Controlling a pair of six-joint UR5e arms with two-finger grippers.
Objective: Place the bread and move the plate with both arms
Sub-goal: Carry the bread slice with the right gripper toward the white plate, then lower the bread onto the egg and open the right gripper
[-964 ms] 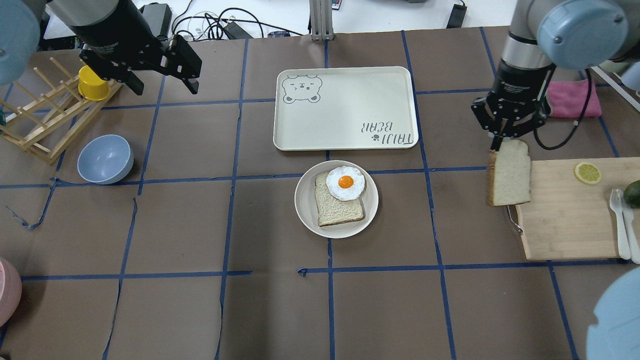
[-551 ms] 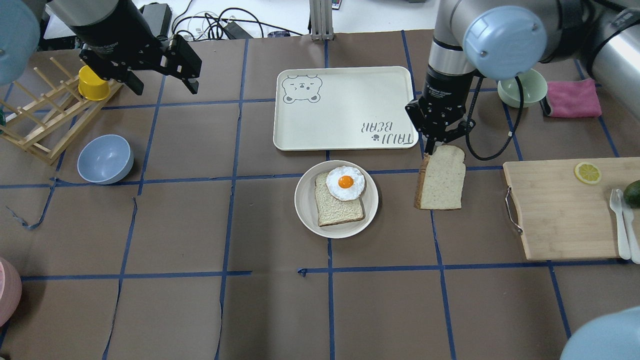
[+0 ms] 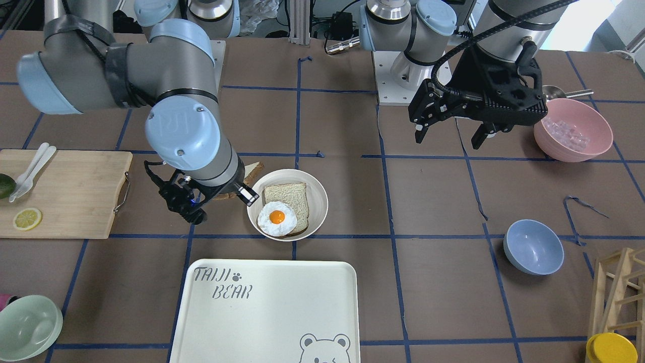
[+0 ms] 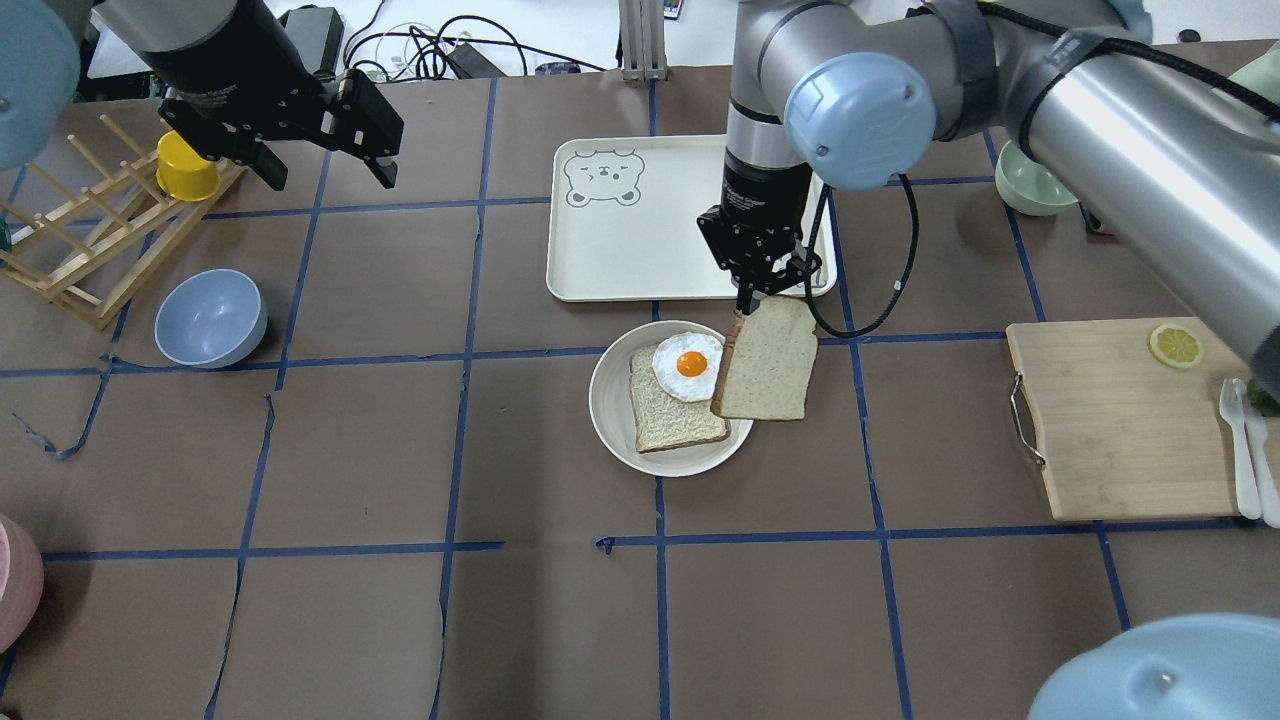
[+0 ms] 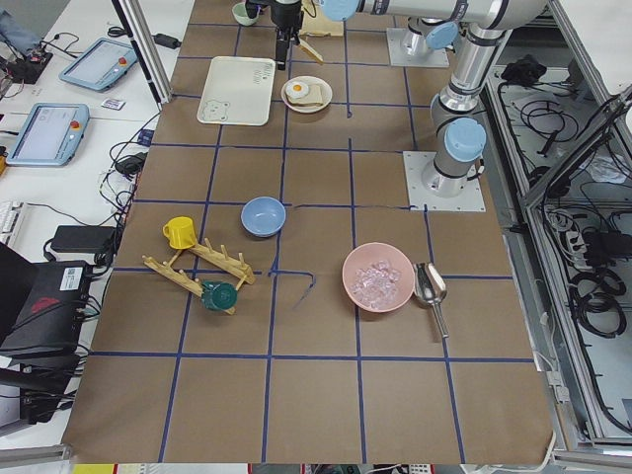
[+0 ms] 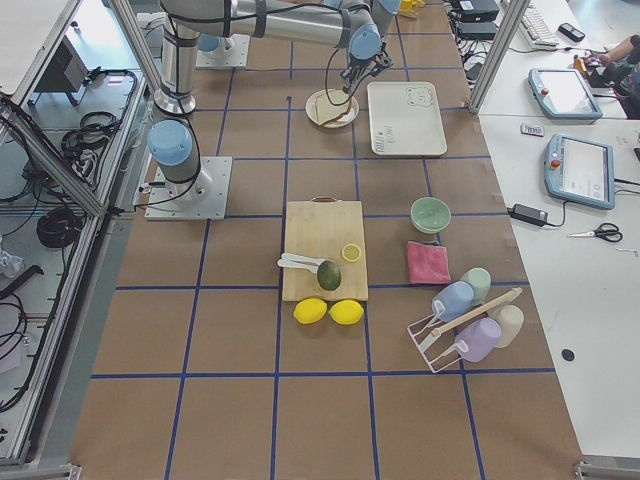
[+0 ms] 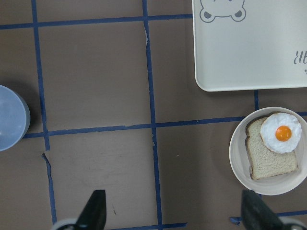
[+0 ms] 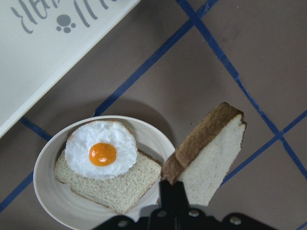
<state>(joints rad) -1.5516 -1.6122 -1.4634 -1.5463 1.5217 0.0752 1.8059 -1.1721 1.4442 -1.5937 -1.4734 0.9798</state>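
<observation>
My right gripper (image 4: 757,290) is shut on the top edge of the bread (image 4: 765,360), a dark-crusted slice that hangs upright. The slice hangs over the right rim of the round cream plate (image 4: 608,400). The plate holds another slice with a fried egg (image 4: 688,365) on top. The right wrist view shows the bread (image 8: 211,153) beside the plate (image 8: 43,191) and raised off it. My left gripper (image 4: 330,180) is open and empty, high over the far left of the table. Its wrist view shows the plate (image 7: 238,153) at the right edge.
A white bear-print tray (image 4: 620,250) lies just behind the plate. A wooden cutting board (image 4: 1120,420) with a lemon slice and cutlery is at the right. A blue bowl (image 4: 210,318), a wooden rack (image 4: 80,250) and a yellow cup (image 4: 187,167) stand at the left.
My right arm has carried the bread leftward from the cutting board's edge to the plate's right rim. The left arm has not moved.
</observation>
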